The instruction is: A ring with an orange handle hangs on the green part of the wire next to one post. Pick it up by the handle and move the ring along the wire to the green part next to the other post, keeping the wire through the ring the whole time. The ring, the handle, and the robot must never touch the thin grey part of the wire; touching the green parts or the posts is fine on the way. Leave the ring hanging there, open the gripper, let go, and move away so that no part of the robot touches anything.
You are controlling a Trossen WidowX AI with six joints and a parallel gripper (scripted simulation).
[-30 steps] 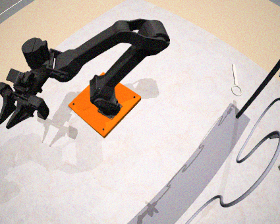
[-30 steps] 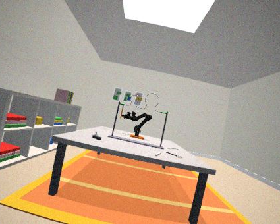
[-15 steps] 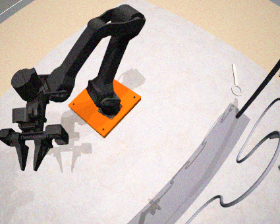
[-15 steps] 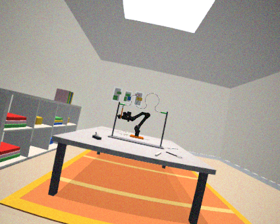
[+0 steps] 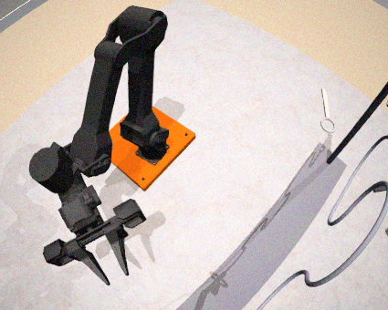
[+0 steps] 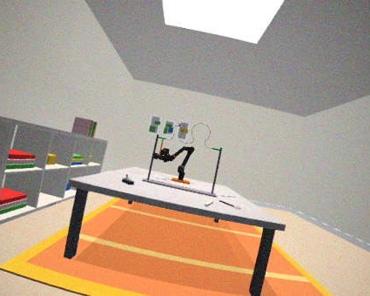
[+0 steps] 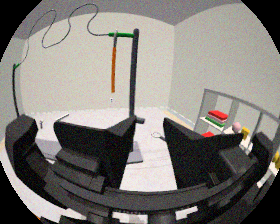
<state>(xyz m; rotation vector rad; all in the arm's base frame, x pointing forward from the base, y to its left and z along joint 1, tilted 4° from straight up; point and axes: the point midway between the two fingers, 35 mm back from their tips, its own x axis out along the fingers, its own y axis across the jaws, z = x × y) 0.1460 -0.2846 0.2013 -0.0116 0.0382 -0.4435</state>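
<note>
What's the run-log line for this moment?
jaws: part open, nothing held | orange handle: hanging upright, ungrasped | ring: still to be moved

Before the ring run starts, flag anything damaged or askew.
Nothing stands out: the orange handle hangs down from the green wire section, and both posts look unbroken.

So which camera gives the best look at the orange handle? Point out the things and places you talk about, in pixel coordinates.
The wrist view: the orange handle [image 6: 162,148] [image 7: 113,70] hangs there unobstructed, plainly below the green part beside the post. The exterior view shows it only tiny, near the gripper [image 5: 118,280] [image 6: 156,156] [image 7: 149,119]. The top view doesn't show it.
</note>
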